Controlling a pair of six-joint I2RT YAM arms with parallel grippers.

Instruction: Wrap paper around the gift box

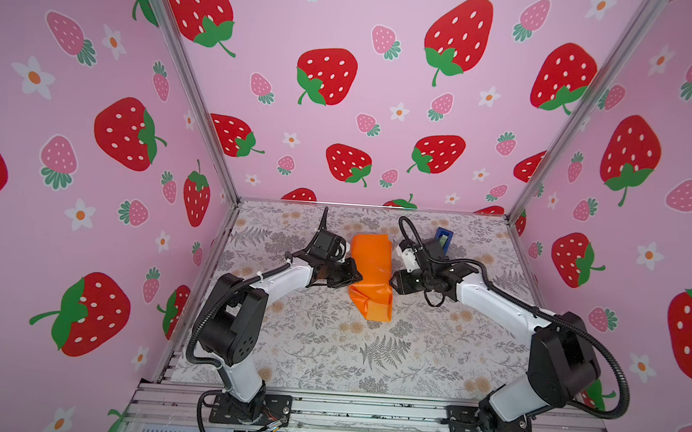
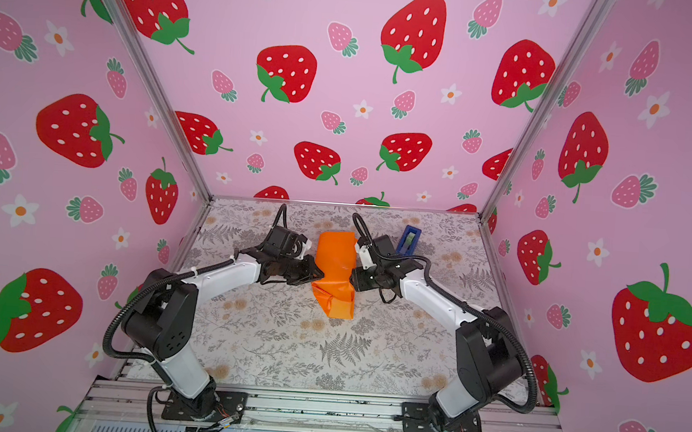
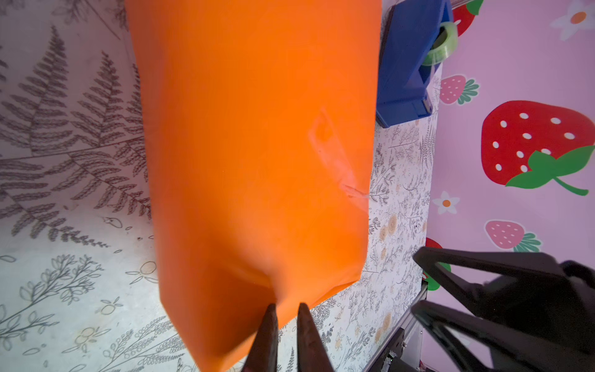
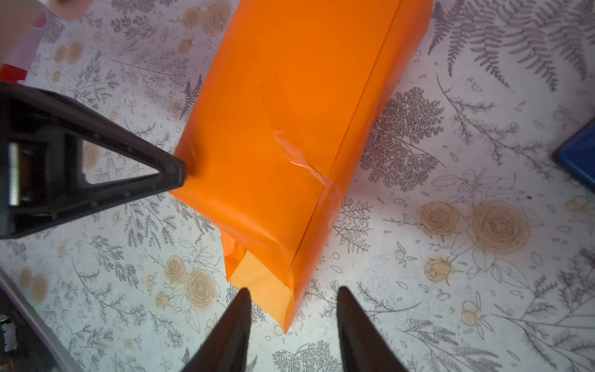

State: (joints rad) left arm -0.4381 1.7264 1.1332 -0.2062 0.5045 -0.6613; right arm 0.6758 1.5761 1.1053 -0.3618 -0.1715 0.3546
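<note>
Right gripper (image 4: 293, 290) fingers, black and tapered, fill the foreground of the right wrist view. Its jaws are spread wide and empty, standing either side of the folded end of the bright-orange paper (image 4: 289, 128), not closed on it. Left gripper (image 3: 287, 306) jaws are nearly closed, and the tips appear to nip a pucker at the packet's long side.

The paper lies as a taped tube on the grey floral table covering (image 1: 326, 349), between the grippers in both top views. Slate-blue gift box not visible, presumably inside the tube. A clear tape strip (image 4: 309, 167) crosses the seam, wrinkled at one end.

Risks, judged:
- The end flap is unheld, so it may spring open.
- A pull by the left arm could tear the sheet or drag the packet.
- The wrinkled tape may peel.
- The box could slide toward the loose end.
- The bright-blue plastic tape dispenser (image 2: 410, 238) stands near the right arm, which could knock it.
</note>
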